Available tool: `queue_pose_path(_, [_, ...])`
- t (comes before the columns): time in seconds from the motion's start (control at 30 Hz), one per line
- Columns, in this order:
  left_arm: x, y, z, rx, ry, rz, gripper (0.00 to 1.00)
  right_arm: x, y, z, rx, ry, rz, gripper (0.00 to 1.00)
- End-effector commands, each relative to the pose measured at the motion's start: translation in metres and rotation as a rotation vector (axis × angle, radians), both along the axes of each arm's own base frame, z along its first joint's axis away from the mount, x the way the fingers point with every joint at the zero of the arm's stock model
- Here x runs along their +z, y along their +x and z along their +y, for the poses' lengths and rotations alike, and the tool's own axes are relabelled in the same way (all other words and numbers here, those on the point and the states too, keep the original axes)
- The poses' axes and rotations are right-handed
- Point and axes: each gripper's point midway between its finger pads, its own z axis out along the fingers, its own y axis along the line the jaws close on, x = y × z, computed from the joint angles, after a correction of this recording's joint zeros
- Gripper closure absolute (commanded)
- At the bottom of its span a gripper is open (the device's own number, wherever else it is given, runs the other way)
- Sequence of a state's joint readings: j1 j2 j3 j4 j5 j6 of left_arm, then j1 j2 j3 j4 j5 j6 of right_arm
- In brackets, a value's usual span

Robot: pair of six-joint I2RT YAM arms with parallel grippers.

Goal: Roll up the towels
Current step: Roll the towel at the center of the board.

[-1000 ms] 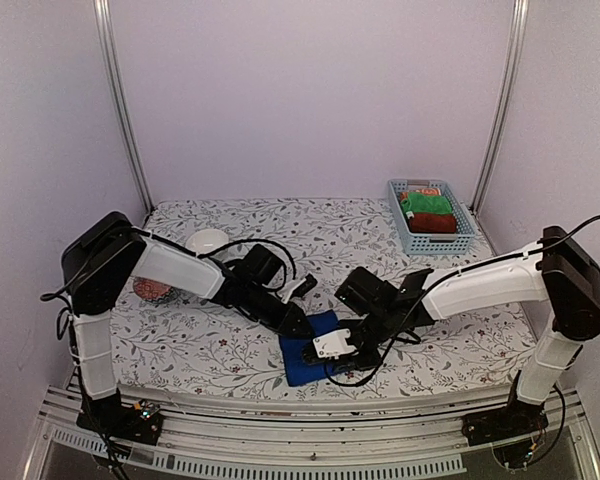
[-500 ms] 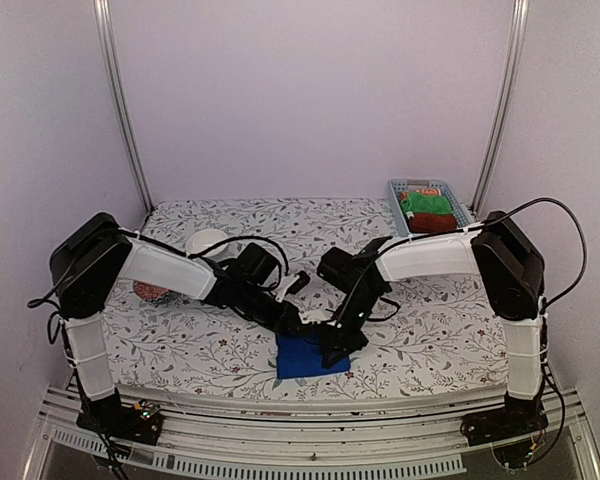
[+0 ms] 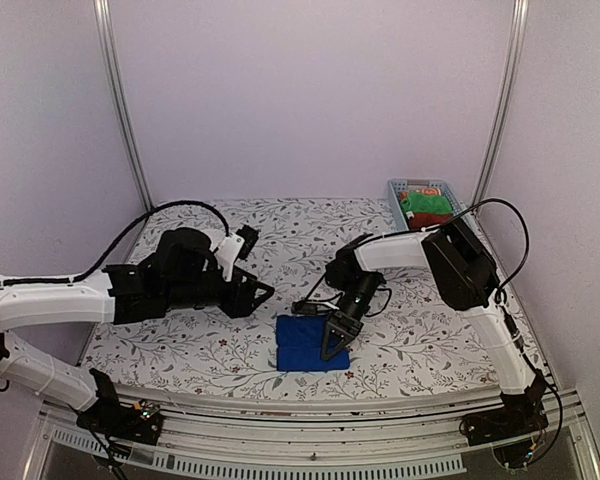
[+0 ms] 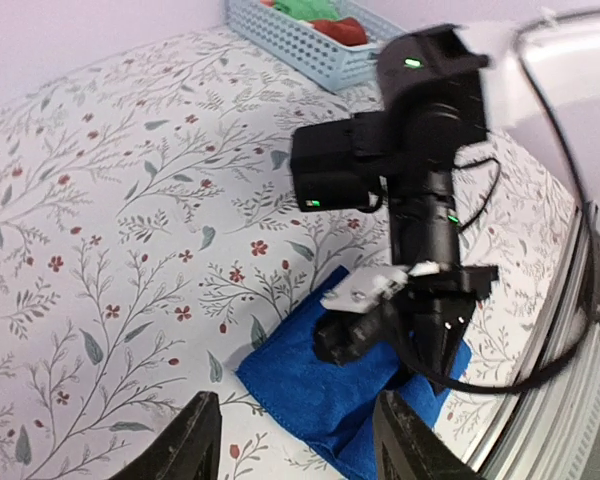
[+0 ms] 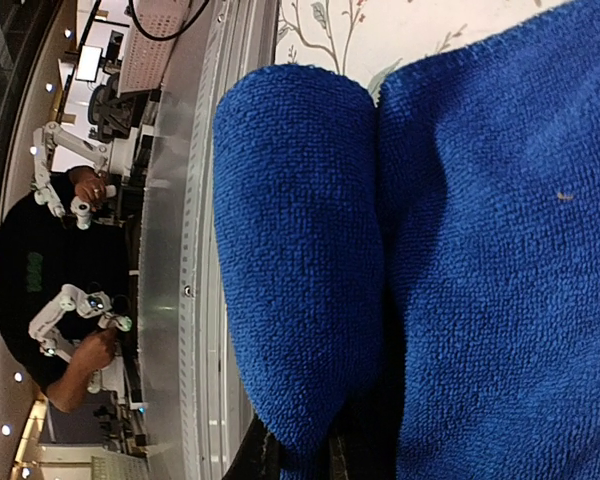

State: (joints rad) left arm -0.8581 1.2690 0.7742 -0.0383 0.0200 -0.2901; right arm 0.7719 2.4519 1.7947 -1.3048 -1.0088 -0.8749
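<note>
The royal blue towel (image 3: 298, 345) lies folded near the table's front edge, with a thick fold along its near side. My right gripper (image 3: 329, 352) points down onto its right part. In the right wrist view that rounded fold of the towel (image 5: 290, 250) is pinched between the right gripper's (image 5: 302, 458) shut fingers. My left gripper (image 3: 261, 292) hangs left of the towel and apart from it, open and holding nothing. Its wrist view shows its two fingers (image 4: 194, 442) apart above the tablecloth. The dark red towel (image 3: 438, 224) lies in the basket.
A light blue basket (image 3: 416, 241) at the back right also holds a green cloth (image 3: 426, 205) and an orange one. The right arm's black cable (image 3: 310, 302) loops over the flowered tablecloth behind the towel. The metal front rail (image 5: 170, 250) runs close to the towel.
My left gripper has opened, let go of the blue towel and drawn back to the left. The right arm has turned its gripper but kept it at the towel, which now lies squarer and doubled over.
</note>
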Motion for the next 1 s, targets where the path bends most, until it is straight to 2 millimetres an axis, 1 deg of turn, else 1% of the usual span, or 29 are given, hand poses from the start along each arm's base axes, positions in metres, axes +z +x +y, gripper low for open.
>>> queue_pose_path(0.0, [-0.001, -0.046, -0.011, -0.108, 0.143, -0.183, 0.43, -0.074, -0.005, -0.038, 0.061, -0.256, -0.002, 0.91])
queue_pose_path(0.03, [-0.003, -0.062, -0.019, -0.168, 0.166, -0.227, 0.41, -0.076, -0.004, -0.039, 0.057, -0.265, 0.002, 0.90])
queue_pose_path(0.1, [-0.011, -0.086, -0.031, -0.263, 0.221, -0.306, 0.37, -0.081, -0.005, -0.042, 0.054, -0.285, 0.011, 0.90])
queue_pose_path(0.13, [-0.017, -0.095, -0.037, -0.311, 0.257, -0.327, 0.36, -0.083, -0.005, -0.043, 0.052, -0.293, 0.017, 0.90])
queue_pose_path(0.27, [-0.044, -0.115, -0.061, -0.447, 0.413, -0.376, 0.39, -0.087, -0.006, -0.043, 0.046, -0.302, 0.029, 0.90])
queue_pose_path(0.33, [-0.057, -0.116, -0.068, -0.486, 0.487, -0.389, 0.40, -0.088, -0.006, -0.042, 0.039, -0.302, 0.033, 0.90])
queue_pose_path(0.43, [-0.082, -0.113, -0.076, -0.545, 0.593, -0.399, 0.39, -0.090, -0.007, -0.041, 0.033, -0.303, 0.038, 0.90])
queue_pose_path(0.57, [-0.098, -0.101, -0.084, -0.544, 0.689, -0.442, 0.37, -0.092, -0.007, -0.041, 0.028, -0.304, 0.038, 0.90])
queue_pose_path(0.7, [-0.114, -0.099, -0.090, -0.584, 0.715, -0.446, 0.38, -0.092, -0.008, -0.042, 0.029, -0.306, 0.040, 0.89])
queue_pose_path(0.8, [-0.128, -0.095, -0.090, -0.586, 0.753, -0.438, 0.39, -0.092, -0.008, -0.042, 0.027, -0.304, 0.046, 0.89])
queue_pose_path(0.9, [-0.136, -0.092, -0.090, -0.577, 0.778, -0.444, 0.39, -0.092, -0.009, -0.042, 0.028, -0.302, 0.050, 0.89])
queue_pose_path(0.97, [-0.140, -0.092, -0.091, -0.582, 0.778, -0.445, 0.42, -0.092, -0.010, -0.042, 0.026, -0.300, 0.053, 0.89])
